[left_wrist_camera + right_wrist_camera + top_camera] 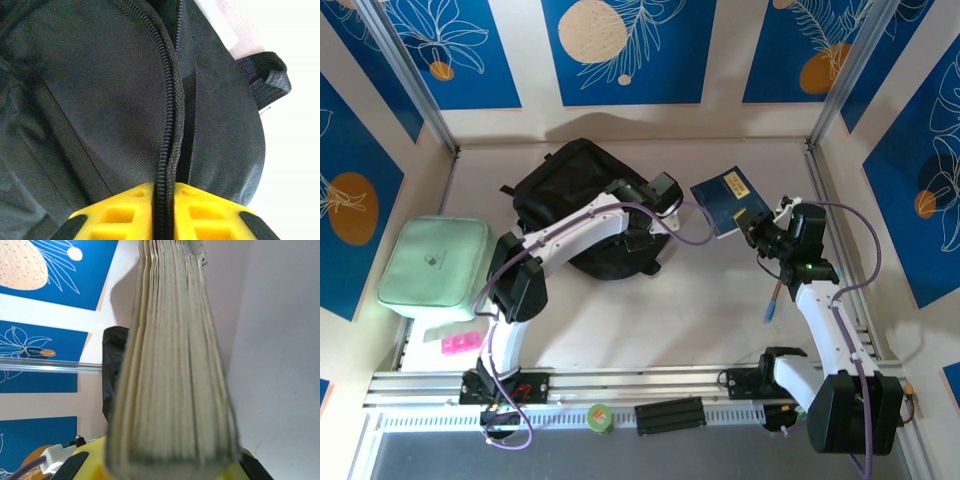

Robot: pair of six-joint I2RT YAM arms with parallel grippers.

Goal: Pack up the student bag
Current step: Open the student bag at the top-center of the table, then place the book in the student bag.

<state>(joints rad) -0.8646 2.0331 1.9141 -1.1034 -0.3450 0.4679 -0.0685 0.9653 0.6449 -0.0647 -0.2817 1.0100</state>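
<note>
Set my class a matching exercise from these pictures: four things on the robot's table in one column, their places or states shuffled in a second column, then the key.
Things
1. student bag
2. book
3. mint-green pouch
4. pen

Places or states
A. held up in the right gripper
B. lying at the left edge of the table
C. lying loose on the table, right of centre
D. zipper seam pinched by the left gripper

Pairs: 1-D, 2-A, 3-B, 4-C
</note>
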